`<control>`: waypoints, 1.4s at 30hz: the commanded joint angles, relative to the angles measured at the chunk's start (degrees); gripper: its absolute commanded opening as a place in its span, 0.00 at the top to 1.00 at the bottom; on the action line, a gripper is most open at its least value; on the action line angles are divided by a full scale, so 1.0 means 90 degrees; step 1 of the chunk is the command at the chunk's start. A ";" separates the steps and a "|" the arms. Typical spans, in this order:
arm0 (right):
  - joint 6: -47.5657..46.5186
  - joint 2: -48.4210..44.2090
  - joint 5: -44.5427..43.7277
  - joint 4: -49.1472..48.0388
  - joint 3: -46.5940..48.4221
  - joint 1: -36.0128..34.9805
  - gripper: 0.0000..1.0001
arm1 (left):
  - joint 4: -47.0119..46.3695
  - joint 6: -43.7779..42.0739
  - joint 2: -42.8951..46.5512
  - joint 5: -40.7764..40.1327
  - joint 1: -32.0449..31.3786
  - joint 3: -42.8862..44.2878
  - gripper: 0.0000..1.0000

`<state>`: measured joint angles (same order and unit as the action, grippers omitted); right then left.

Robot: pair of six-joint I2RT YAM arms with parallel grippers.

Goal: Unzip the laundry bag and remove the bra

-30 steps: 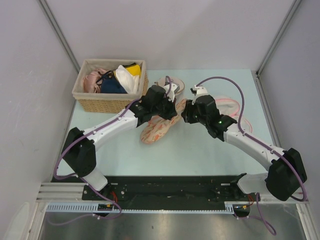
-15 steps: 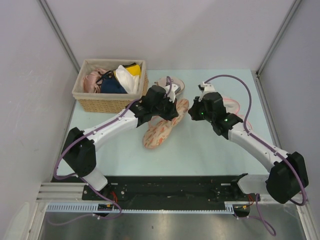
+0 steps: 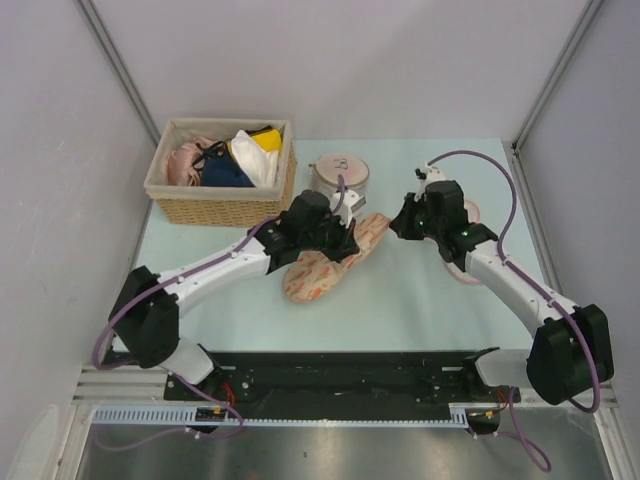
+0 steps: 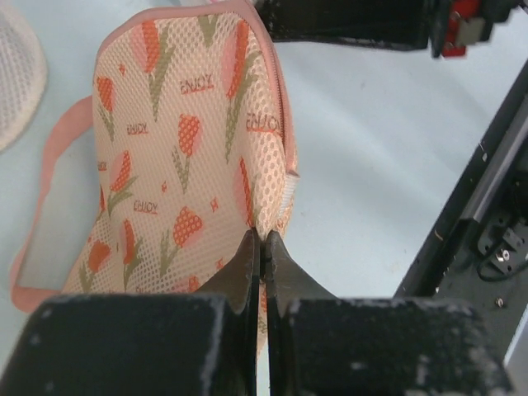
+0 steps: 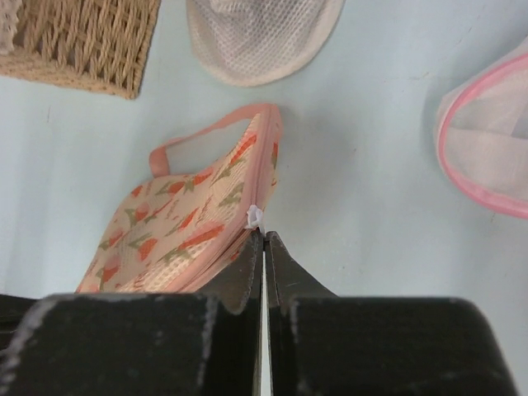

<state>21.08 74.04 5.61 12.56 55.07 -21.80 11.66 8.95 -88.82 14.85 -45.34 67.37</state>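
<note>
Left fingers (image 4: pixel 243 264) pinch laundry bag (image 4: pixel 181 165) rim; right fingers (image 5: pixel 280 264) closed at zipper pull (image 5: pixel 256 216), 2 o'clock end. Wicker basket (image 3: pixel 215 208) holds garments (image 3: pixel 225 160).

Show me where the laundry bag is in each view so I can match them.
Top external: laundry bag mid-frame, slanting up to the right.
Left wrist: laundry bag fills left and centre.
Right wrist: laundry bag lower left of centre.
Shared landmark: white mesh bag, near it in all three.
</note>
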 commanded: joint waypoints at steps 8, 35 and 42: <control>0.0419 -0.1388 -0.0886 0.0420 -0.0893 -0.0643 1.00 | 0.0511 -0.0116 0.0786 0.0410 -0.0138 -0.0494 0.29; 0.1681 -0.3197 -0.0750 0.1456 -0.1578 -0.0810 1.00 | 0.0072 0.0442 -0.0590 -0.0985 -0.1642 0.1010 0.19; 0.1671 -0.3227 -0.0740 0.1564 -0.1529 -0.0810 1.00 | 0.0082 0.0051 -0.0903 -0.1269 -0.1681 0.1088 0.24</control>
<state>35.83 45.52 -1.02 26.33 38.37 -28.84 13.82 12.34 -96.07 5.98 -60.12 74.89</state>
